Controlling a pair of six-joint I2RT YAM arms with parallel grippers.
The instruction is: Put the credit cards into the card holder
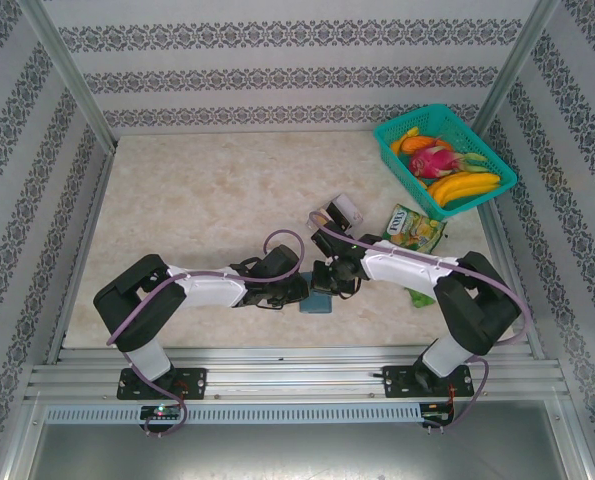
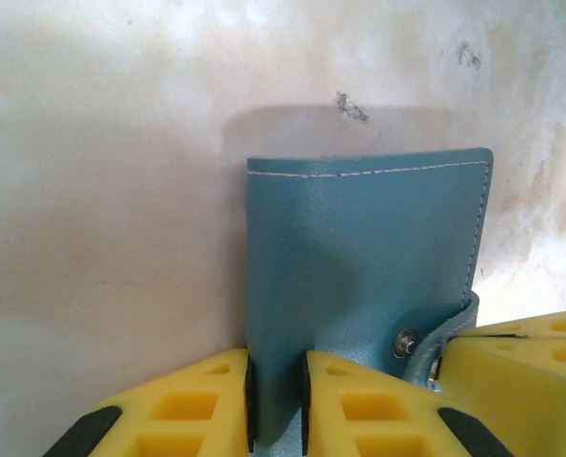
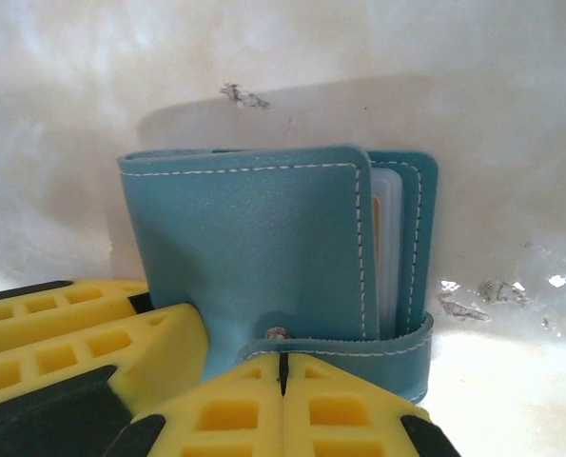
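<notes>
the left and far-left stretch of the table (image 1: 197, 200) lies open for a pass. the left arm (image 1: 207, 288) and right arm (image 1: 407, 268) close in from either side on the card holder (image 1: 319, 303) at near centre, blocking it. just beyond stand the clear tray (image 1: 339, 212) and the snack packet (image 1: 415, 228). the fruit basket (image 1: 395, 155) fills the far right corner.

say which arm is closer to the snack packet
Right. The right arm runs alongside the snack packet, on its near side; the left arm is well left of it, beyond the card holder.
</notes>
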